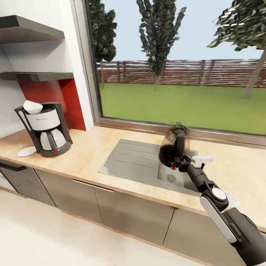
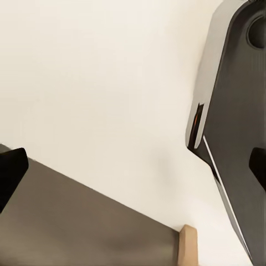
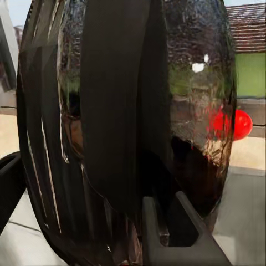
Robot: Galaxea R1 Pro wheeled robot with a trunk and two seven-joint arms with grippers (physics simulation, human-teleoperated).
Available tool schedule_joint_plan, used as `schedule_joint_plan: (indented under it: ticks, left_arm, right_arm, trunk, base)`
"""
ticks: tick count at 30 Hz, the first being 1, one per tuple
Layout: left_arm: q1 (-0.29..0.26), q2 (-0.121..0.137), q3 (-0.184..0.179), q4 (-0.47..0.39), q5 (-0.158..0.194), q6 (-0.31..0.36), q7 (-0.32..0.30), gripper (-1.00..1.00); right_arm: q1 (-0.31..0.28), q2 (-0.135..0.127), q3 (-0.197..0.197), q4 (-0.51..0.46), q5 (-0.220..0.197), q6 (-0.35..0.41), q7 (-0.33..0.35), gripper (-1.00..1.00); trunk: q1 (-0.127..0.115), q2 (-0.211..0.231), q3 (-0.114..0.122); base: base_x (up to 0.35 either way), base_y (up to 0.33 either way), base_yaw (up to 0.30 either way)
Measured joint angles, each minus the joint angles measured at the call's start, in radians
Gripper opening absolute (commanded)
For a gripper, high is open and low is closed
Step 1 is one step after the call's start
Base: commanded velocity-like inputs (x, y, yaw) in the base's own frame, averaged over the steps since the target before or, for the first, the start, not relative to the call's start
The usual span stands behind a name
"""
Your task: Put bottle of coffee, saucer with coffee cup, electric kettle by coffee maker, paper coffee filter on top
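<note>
The electric kettle [image 1: 174, 145], clear glass with a black handle [image 3: 116, 111] and red switch [image 3: 234, 124], hangs tilted over the steel sink [image 1: 129, 159]. My right gripper [image 1: 180, 159] is shut on its handle. At the far left of the kitchen countertop [image 1: 85, 153] stands the coffee maker [image 1: 47, 129], with the white paper coffee filter [image 1: 32, 106] on top. The saucer [image 1: 26, 151] lies flat beside its left side. My left gripper [image 2: 133, 172] is open, with dark fingertips [image 2: 11, 173] at the picture's edges, above pale floor. The bottle of coffee is out of view.
Two dark wall shelves [image 1: 31, 33] hang above the coffee maker beside a red wall panel [image 1: 70, 103]. A large window [image 1: 177, 66] runs behind the counter. A white rounded object [image 1: 232, 197] sits on the counter, partly hidden behind my right arm. Grey cabinets [image 1: 111, 207] stand below.
</note>
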Motion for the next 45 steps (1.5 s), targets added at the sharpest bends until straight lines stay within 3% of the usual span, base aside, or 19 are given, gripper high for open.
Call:
schedule_joint_plan:
  ticks: [11,15,17,20,22,24,28,31,45]
  left_arm:
    - [0.000,0.000,0.002,-0.001,0.000,-0.001,0.000,1.00]
    - [-0.007,0.001,-0.001,-0.012,0.000,-0.010,0.000,1.00]
    - [-0.013,0.002,-0.004,-0.058,-0.003,-0.015,-0.001,1.00]
    - [-0.018,0.011,-0.005,-0.220,-0.006,-0.019,-0.003,1.00]
    - [-0.018,0.010,-0.004,-0.347,-0.005,-0.021,-0.018,1.00]
    - [-0.018,0.009,-0.006,-0.412,-0.005,-0.022,-0.061,1.00]
    - [-0.017,0.018,-0.007,-0.464,-0.001,-0.024,-0.252,1.00]
    - [-0.017,0.019,-0.005,-0.462,-0.001,-0.024,-0.314,1.00]
    - [-0.016,0.007,-0.004,-0.451,0.001,-0.022,-0.329,1.00]
  right_arm:
    - [0.000,0.000,0.004,0.000,-0.001,0.000,0.000,-1.00]
    - [0.000,0.001,0.059,0.001,-0.002,0.000,-0.001,-1.00]
    - [0.000,0.002,0.071,0.001,-0.001,-0.001,-0.001,-1.00]
    - [0.000,0.021,0.077,0.002,-0.001,0.000,-0.001,-1.00]
    - [0.000,0.033,0.078,0.004,0.000,0.000,0.000,-1.00]
    - [0.000,0.036,0.078,0.004,0.001,0.000,0.000,-1.00]
    - [0.000,0.037,0.078,0.005,0.001,0.000,0.000,-1.00]
    - [0.000,0.037,0.078,0.003,0.002,0.000,0.001,-1.00]
    - [0.000,0.036,0.074,0.000,0.001,-0.018,0.000,-1.00]
  trunk:
    - [0.000,0.000,0.007]
    - [0.000,0.000,0.010]
    - [0.000,0.000,0.011]
    - [0.000,0.000,0.013]
    - [0.000,0.000,0.015]
    - [0.000,0.000,0.016]
    - [0.000,0.000,0.018]
    - [0.000,0.000,0.020]
    - [0.000,0.000,0.030]
  base:
    - [0.000,0.000,0.244]
    - [0.000,0.000,0.244]
    - [0.000,0.000,0.244]
    - [0.000,0.000,0.244]
    - [0.000,0.000,0.244]
    - [0.000,0.000,0.244]
    - [0.000,0.000,0.244]
    - [0.000,0.000,0.244]
    - [0.133,0.065,0.244]
